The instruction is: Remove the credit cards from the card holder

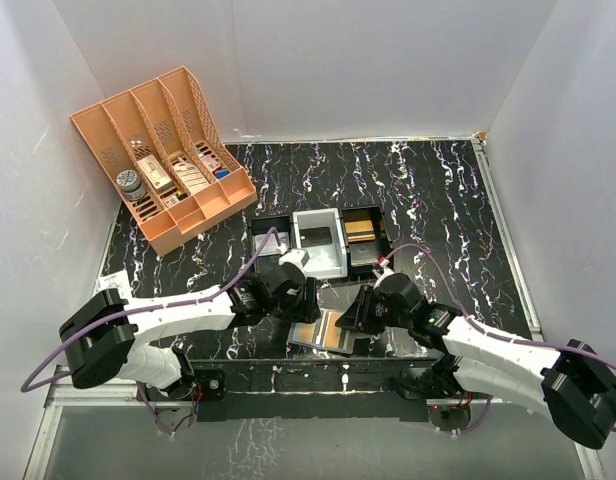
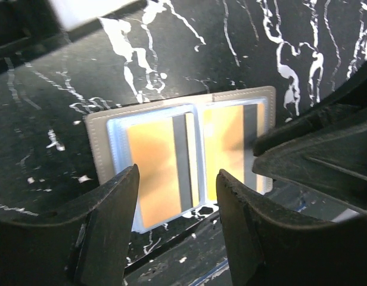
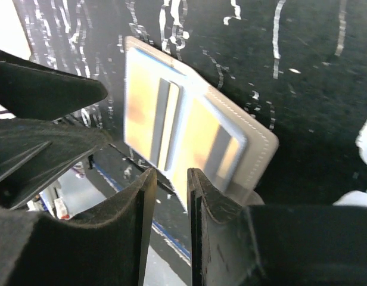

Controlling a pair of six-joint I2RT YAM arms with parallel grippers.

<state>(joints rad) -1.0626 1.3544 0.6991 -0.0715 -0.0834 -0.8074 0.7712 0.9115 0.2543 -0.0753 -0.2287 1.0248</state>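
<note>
Though the black tabletop (image 1: 438,200) stretches wide behind the card holder (image 1: 323,332), all the action is at the holder. The left gripper (image 2: 177,176) hovers over its near rim, jaws well apart. The right gripper (image 3: 171,174) sits at its right side, nearly closed at the sleeve edge; gripping or not, can't tell. The holder lies open flat. The gold credit cards (image 2: 151,161) in both pockets look light, stiff and slick: likely best nipped by an edge and slid out.

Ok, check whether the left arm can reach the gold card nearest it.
Probably yes: the card holder lies open, face up, and the left gripper stands open at the near edge of that gold card, nothing between.
</note>
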